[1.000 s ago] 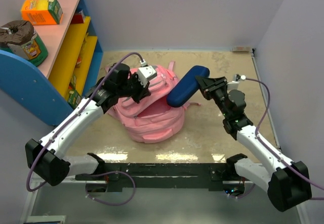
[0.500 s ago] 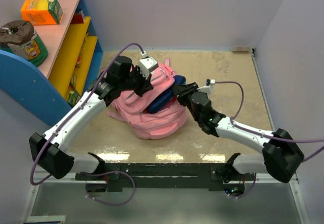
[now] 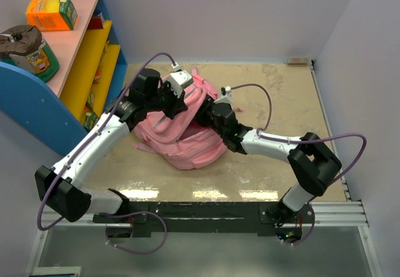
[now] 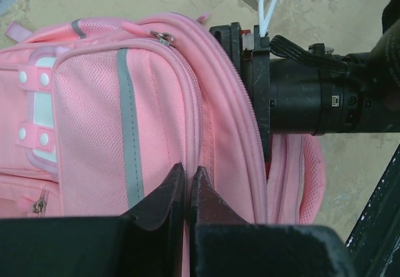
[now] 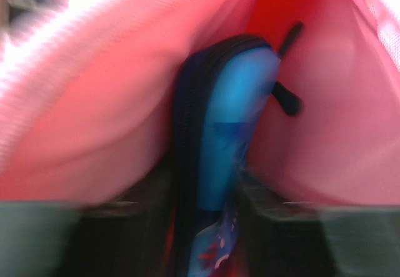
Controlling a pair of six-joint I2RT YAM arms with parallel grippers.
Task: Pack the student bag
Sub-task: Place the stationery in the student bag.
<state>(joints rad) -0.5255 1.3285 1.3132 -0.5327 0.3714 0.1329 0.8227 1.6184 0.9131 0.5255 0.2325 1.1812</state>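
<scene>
The pink student bag (image 3: 187,141) lies in the middle of the table. My left gripper (image 3: 177,99) is shut on the bag's fabric beside the zip, holding the main opening up; in the left wrist view its fingers (image 4: 186,186) pinch the pink cloth (image 4: 87,120). My right gripper (image 3: 209,115) reaches into the opening, its tips hidden in the top view. In the right wrist view it (image 5: 209,196) is opening around a blue pouch (image 5: 231,139) that sits inside the bag's pink lining (image 5: 112,108). The right arm's wrist shows in the left wrist view (image 4: 312,95).
A blue and yellow shelf unit (image 3: 81,64) stands at the left, with an orange box (image 3: 51,13) and a round tub (image 3: 28,50) on top. Walls close the back and right. A black rail (image 3: 206,211) runs along the near edge.
My right gripper moved left with the blue pouch, from beside the bag into its opening; the pouch is now out of sight from above. My left gripper lifted the bag's edge slightly.
</scene>
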